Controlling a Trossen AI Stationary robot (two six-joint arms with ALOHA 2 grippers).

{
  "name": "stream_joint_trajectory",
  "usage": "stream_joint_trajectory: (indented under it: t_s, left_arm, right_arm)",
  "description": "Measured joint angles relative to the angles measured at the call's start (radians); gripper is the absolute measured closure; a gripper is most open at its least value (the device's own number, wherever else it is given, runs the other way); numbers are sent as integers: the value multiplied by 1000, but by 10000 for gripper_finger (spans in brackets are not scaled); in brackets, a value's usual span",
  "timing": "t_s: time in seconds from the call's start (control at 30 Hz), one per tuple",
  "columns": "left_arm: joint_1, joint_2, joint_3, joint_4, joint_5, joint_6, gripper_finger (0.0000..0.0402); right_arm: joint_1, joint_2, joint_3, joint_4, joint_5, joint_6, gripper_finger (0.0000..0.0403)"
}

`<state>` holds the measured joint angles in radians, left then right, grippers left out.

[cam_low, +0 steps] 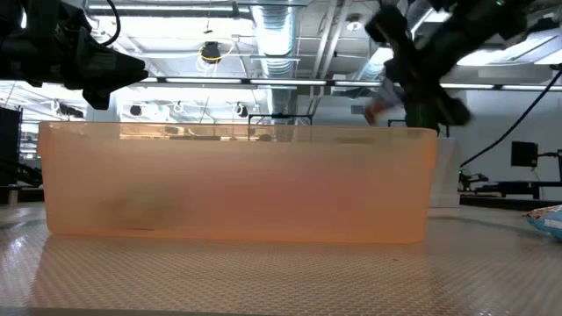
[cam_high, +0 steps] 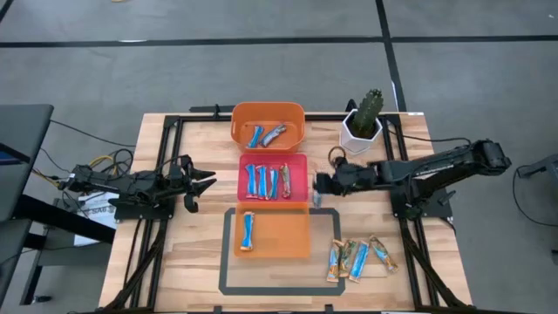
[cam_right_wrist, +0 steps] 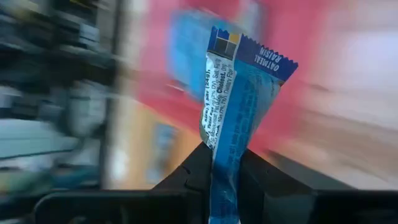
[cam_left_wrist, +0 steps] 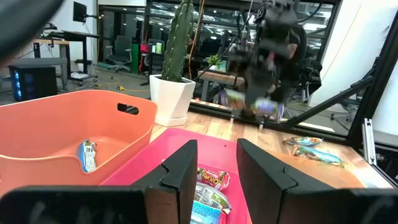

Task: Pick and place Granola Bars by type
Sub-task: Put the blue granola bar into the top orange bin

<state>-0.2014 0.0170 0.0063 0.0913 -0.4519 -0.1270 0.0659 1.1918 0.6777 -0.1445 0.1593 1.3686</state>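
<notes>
My right gripper (cam_high: 316, 186) hangs just right of the pink-red tray (cam_high: 305, 166) and is shut on a blue-and-white granola bar (cam_right_wrist: 239, 93). My left gripper (cam_left_wrist: 214, 174) waits open, with nothing between its fingers, at the table's left (cam_high: 205, 181), pointing level toward the trays. Several bars (cam_high: 266, 180) lie flat in the pink-red tray. Two bars (cam_high: 266, 135) lie in the far orange tray (cam_high: 296, 109). One blue bar (cam_high: 248, 231) lies in the near orange tray (cam_high: 288, 249). Several more bars (cam_high: 357, 257) lie on the wood at the near right. My right gripper pinches the blue bar between its two fingers (cam_right_wrist: 186, 174) by one end of the wrapper (cam_right_wrist: 225, 163). The bar runs along the fingers, and its crimped free end (cam_right_wrist: 261, 56) sticks out past the fingertips. It is lifted clear of the table, beside the pink-red tray's right edge.
A cactus in a white pot (cam_high: 364, 122) stands at the far right, close behind my right arm. The near orange tray's wall (cam_low: 237, 184) fills the low view. Black frame rails (cam_high: 410, 235) run along both sides of the table.
</notes>
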Motion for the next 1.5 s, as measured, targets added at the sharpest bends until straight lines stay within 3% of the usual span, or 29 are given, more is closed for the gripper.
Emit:
stream_joint_trajectory:
  t_s: [0.2, 0.37, 0.8, 1.03, 1.5]
  left_arm:
    - [0, 0, 0, 0, 0, 0, 297]
    - [0, 0, 0, 0, 0, 0, 297]
    - [0, 0, 0, 0, 0, 0, 297]
    - [0, 0, 0, 0, 0, 0, 297]
    - [0, 0, 0, 0, 0, 0, 297]
  right_arm:
    - [-45, -42, 0, 295, -15, -34, 364]
    - [-48, -48, 0, 438, -30, -60, 364]
    - [-73, -40, 4, 430, -61, -77, 363]
    - [-177, -4, 117, 278, -171, -222, 363]
    - [-430, 369, 476, 267, -437, -360, 364]
